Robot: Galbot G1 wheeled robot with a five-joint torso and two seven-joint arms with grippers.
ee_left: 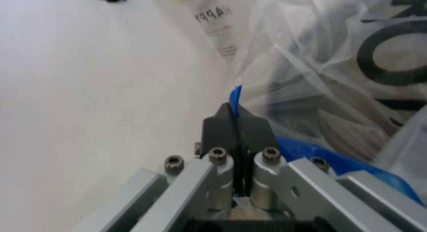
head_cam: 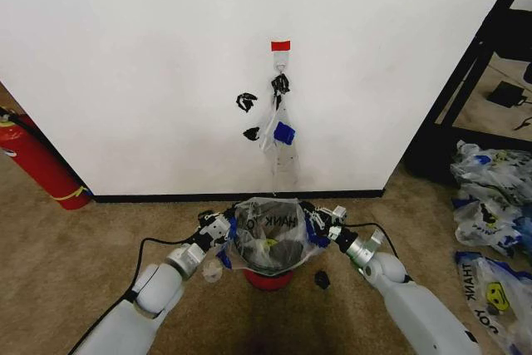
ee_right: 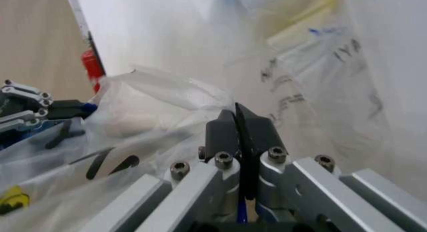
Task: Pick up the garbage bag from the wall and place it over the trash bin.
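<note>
Both pairs of black fingers are pressed together on the plastic: the left gripper (ee_left: 235, 123) pinches a blue-edged fold of the thin translucent white garbage bag (head_cam: 268, 229) printed with "THANK YOU", and the right gripper (ee_right: 238, 126) clamps the opposite rim. The bag hangs stretched between them over the small round black trash bin with a red bottom (head_cam: 268, 275), near the robot on the tan carpet, below the plain white wall (head_cam: 150, 64) with its hook. To do this well, I judge both grips should lower evenly, keeping the mouth wider than the rim.
</note>
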